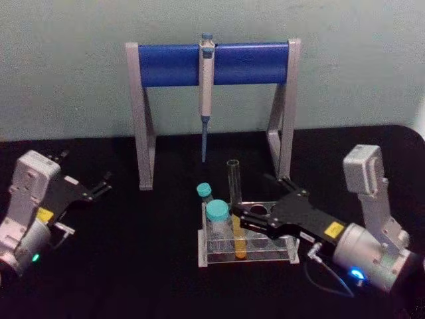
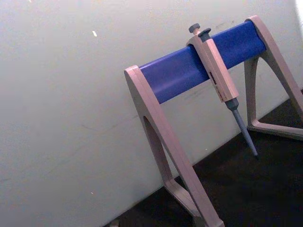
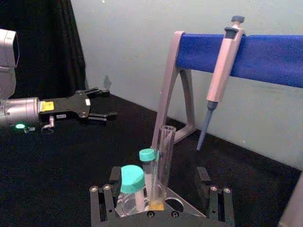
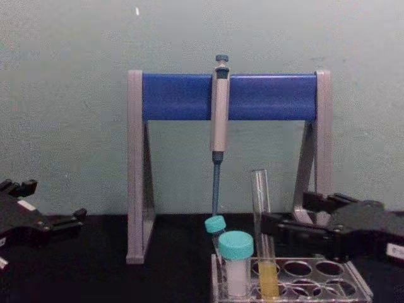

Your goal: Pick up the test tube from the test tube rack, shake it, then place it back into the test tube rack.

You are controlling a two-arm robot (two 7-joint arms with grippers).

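I count one tall clear glass test tube [image 1: 234, 189] holding yellow-orange liquid, two short teal-capped white tubes [image 1: 217, 214] [image 1: 204, 191], one low clear plastic test tube rack [image 1: 272, 256], one grey-and-blue pipette stand [image 1: 172, 64], one grey pipette [image 1: 206, 80], and my two black grippers: left gripper [image 1: 105, 184], right gripper [image 1: 238, 220].

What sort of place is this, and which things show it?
Probably a laboratory bench: a pipette hangs on a blue-barred stand, and a test tube of yellow liquid stands in a clear rack. The right gripper is at the tube, the left gripper off to the side.
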